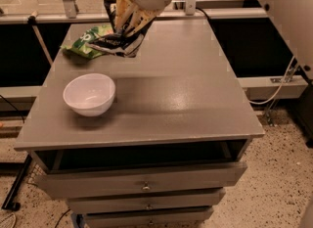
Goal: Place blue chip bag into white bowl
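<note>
Over the far left of the worktop (176, 90), the tool (126, 30) hangs clamped on the top of the blue bag (117, 45), which dangles partly across the green bag (82, 45), well apart from the bowl (89, 95) nearer the front. I'd carry it forward high enough to clear the rim, centre it over the bowl, lower until it sags inside and only then let go, as crinkled foil could catch the rim and slide out. The arm runs off the top edge, and I can't tell whether the blue bag's lower edge touches the green bag.
</note>
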Robot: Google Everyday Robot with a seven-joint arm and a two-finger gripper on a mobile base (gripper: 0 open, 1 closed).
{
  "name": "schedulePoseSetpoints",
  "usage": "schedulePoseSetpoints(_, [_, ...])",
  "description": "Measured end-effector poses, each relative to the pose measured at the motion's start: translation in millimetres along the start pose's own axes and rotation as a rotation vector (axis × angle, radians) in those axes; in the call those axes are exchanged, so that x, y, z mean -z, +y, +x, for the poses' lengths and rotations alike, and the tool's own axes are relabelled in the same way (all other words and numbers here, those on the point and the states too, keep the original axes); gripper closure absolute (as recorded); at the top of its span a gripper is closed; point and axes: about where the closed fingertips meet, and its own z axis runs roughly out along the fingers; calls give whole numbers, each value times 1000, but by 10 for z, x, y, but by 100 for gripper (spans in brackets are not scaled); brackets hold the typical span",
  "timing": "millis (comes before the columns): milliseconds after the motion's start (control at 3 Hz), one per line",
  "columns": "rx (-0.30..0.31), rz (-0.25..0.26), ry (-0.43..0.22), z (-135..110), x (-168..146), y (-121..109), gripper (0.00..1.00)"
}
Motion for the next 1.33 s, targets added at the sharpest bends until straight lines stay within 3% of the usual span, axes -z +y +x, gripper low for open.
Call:
schedulePoseSetpoints(667, [10, -7, -17, -96, -71, 2, 100])
schedulePoseSetpoints(1000, [86, -24, -65, -466, -233, -134, 100])
schedulePoseSetpoints(1333, [123, -32, -88, -643, -305, -201, 100])
